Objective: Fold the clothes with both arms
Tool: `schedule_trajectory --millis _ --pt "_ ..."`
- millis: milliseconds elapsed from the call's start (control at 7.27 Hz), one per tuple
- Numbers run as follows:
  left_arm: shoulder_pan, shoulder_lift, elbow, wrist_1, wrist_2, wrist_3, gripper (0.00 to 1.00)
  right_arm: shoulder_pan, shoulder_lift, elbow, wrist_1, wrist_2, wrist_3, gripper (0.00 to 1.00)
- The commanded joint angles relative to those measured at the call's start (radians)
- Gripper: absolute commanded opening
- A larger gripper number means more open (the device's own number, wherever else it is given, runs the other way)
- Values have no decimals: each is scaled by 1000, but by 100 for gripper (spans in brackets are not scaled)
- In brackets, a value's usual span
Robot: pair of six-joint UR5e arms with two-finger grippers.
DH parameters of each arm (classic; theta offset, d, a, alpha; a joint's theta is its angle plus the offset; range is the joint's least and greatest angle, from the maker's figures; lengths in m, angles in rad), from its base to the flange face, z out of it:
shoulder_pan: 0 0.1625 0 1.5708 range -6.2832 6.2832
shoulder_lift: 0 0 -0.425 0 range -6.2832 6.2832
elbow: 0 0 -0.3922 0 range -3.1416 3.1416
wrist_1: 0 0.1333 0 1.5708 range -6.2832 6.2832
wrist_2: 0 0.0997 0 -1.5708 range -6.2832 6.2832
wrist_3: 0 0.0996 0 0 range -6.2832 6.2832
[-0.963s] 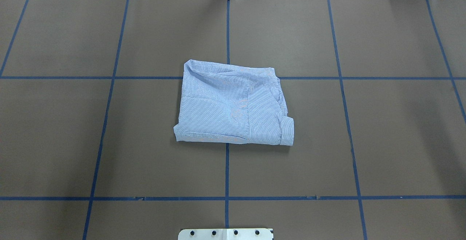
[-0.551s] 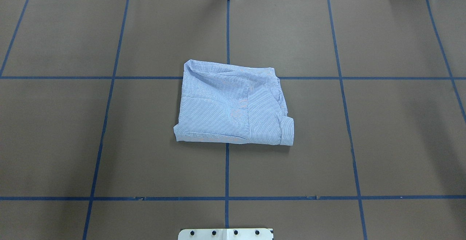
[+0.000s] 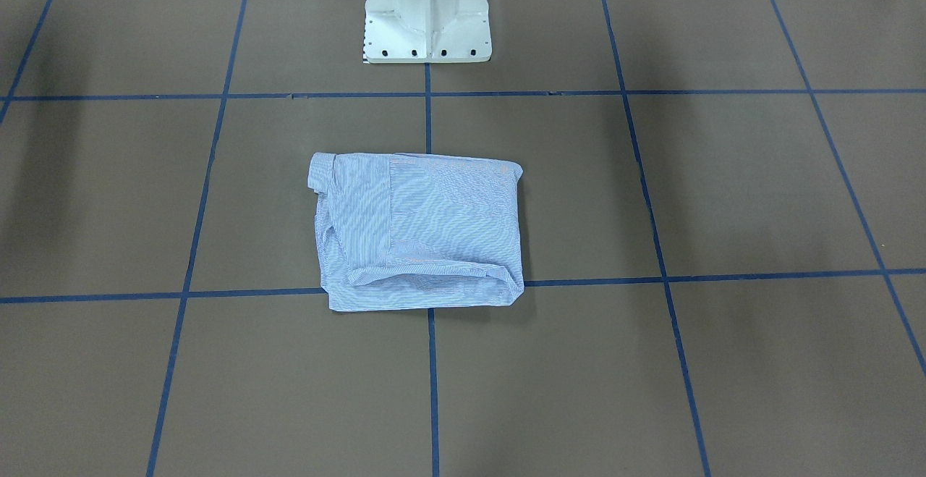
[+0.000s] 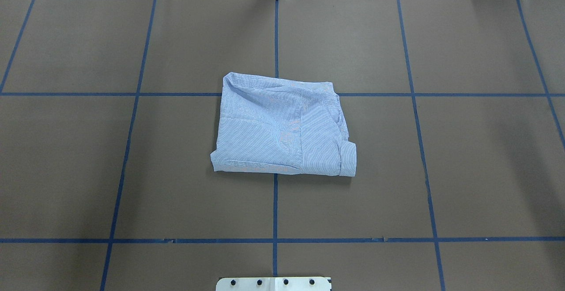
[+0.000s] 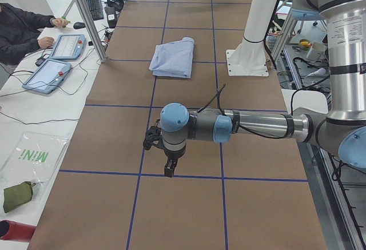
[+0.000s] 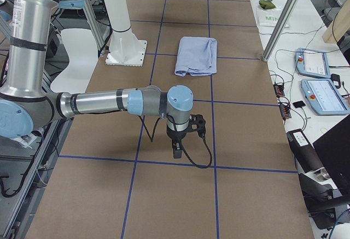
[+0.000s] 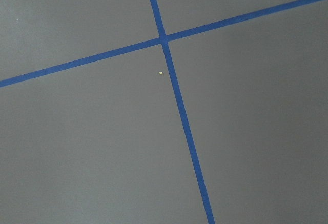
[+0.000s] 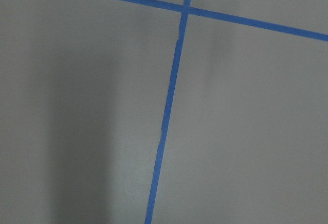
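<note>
Folding looks done: the shirt point(image 4: 282, 125) lies as a compact rectangle in the middle of the tabletop point(image 4: 463, 171), the left gripper point(image 5: 168, 171) and right gripper point(image 6: 176, 151) well apart from it, open or closed I cannot tell.

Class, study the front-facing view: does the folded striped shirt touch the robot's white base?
No, bare brown table separates the shirt from the white base.

Green "MINI" is showing on a clear bag point(image 5: 28, 158) at eight o'clock in the left view; nothing else is reading clearly.
</note>
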Motion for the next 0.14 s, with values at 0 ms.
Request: schedule_trajectory --millis 0 --pt "1 0 -1 0 0 0 100 0 0 1 0 0 0 100"
